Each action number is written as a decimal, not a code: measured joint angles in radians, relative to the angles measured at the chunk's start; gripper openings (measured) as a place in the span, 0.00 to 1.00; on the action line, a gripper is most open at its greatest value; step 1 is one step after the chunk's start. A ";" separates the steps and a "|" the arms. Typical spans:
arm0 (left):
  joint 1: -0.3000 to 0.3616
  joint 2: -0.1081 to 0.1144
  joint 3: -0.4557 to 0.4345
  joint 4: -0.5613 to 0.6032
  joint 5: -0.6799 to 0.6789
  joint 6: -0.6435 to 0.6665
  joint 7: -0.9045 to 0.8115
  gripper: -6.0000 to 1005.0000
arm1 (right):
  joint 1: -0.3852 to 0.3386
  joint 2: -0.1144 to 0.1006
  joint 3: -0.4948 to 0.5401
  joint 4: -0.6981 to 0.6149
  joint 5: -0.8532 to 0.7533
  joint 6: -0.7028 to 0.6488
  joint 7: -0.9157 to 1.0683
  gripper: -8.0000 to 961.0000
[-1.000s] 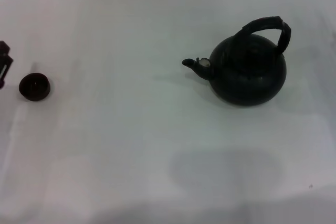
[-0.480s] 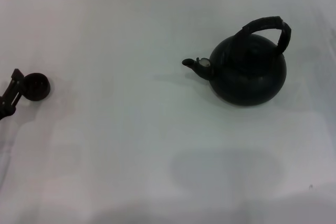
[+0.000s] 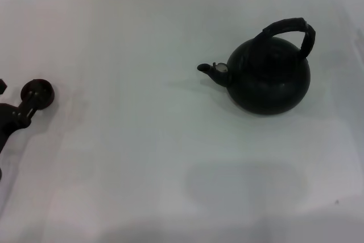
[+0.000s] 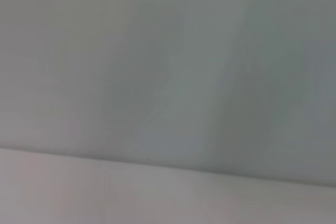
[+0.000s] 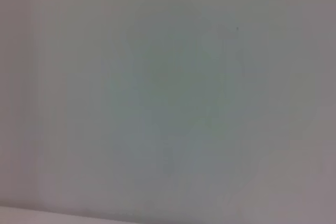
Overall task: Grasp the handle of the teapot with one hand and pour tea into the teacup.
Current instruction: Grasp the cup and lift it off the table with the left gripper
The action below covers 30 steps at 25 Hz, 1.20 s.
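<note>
Teapot [image 3: 268, 78] upright, right of centre; spout points frame-left, handle [image 3: 290, 31] arching overhead. Teacup [image 3: 38, 93] far left, left gripper [image 3: 20, 109] touching it; finger state indiscernible. White tabletop [image 3: 142, 157].

Plain white surface [image 3: 142, 157] is filling the head view; soft grey shadow [image 3: 244, 189] is lying on it near the front edge, lighting even.

Left gripper [image 3: 23, 105] now lower at the table's left edge and reaching up to the teacup [image 3: 40, 92] — one dark finger overlapping the cup's near rim — with the cup itself still where it first sat.
</note>
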 joint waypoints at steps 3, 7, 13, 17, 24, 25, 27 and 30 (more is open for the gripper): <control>-0.010 0.000 0.001 0.000 0.019 0.025 0.005 0.81 | 0.002 0.000 0.000 0.000 0.000 0.000 0.000 0.69; -0.023 0.002 0.001 0.001 0.035 0.045 0.005 0.81 | 0.007 0.000 0.000 0.000 0.000 0.000 0.000 0.69; -0.038 0.002 0.001 0.003 0.040 0.077 0.005 0.81 | 0.011 0.000 0.000 0.000 0.000 0.000 -0.001 0.69; -0.044 0.002 0.001 0.003 0.040 0.085 0.005 0.81 | 0.012 -0.001 0.000 0.000 0.000 0.000 0.000 0.69; -0.050 0.000 0.001 0.013 0.049 0.103 0.005 0.81 | 0.020 -0.002 0.002 0.000 0.001 0.000 0.000 0.69; -0.051 0.000 0.001 0.014 0.050 0.104 0.005 0.81 | 0.021 -0.002 0.002 0.000 0.001 0.000 0.000 0.69; -0.052 0.000 0.001 0.014 0.051 0.107 0.005 0.81 | 0.023 -0.002 0.002 0.000 0.002 0.000 0.000 0.69; -0.055 0.000 0.001 0.014 0.052 0.112 0.005 0.81 | 0.025 -0.002 0.002 0.000 0.002 0.000 0.000 0.69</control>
